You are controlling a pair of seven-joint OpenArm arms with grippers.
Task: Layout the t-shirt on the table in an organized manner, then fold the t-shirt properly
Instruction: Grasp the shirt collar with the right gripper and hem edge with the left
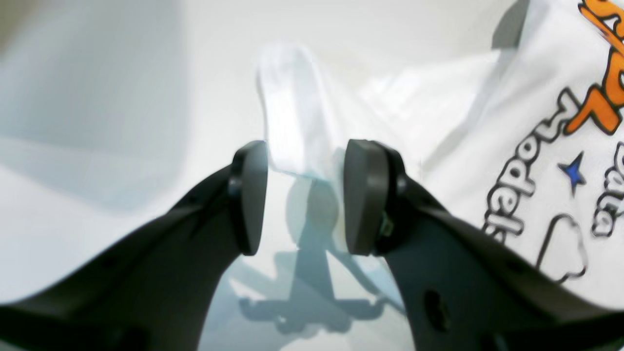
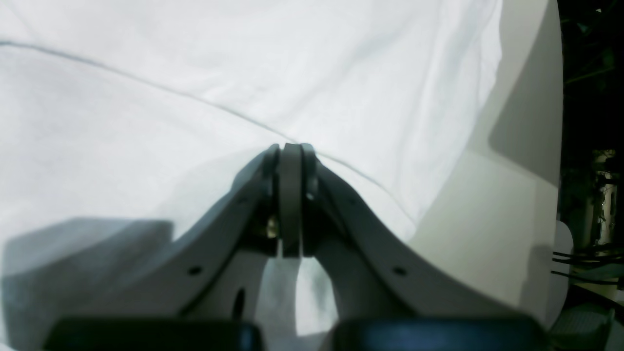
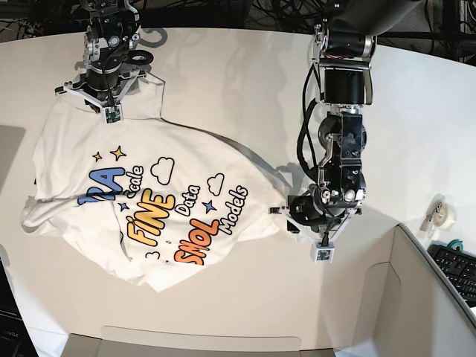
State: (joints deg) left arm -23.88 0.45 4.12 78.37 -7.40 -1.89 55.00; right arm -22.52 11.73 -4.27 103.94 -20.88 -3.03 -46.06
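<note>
The t-shirt (image 3: 149, 204) lies print-up, rumpled, left of centre on the table (image 3: 238, 74). Right gripper (image 2: 291, 195) pinches its far corner; left gripper (image 1: 304, 195), jaws parted, straddles the right-hand edge. Clamp, then pull apart evenly.

T-shirt (image 3: 160, 201): white, print side up w/ blue, yellow & orange cartoon lettering plus stars & clouds. Lies spread but rumpled on the left half of the white table (image 3: 245, 67) in base view, skewed diagonally. Far corner is bunched and lifted; one edge stretches as a taut ridge toward the right; near hem is folded under.
</note>
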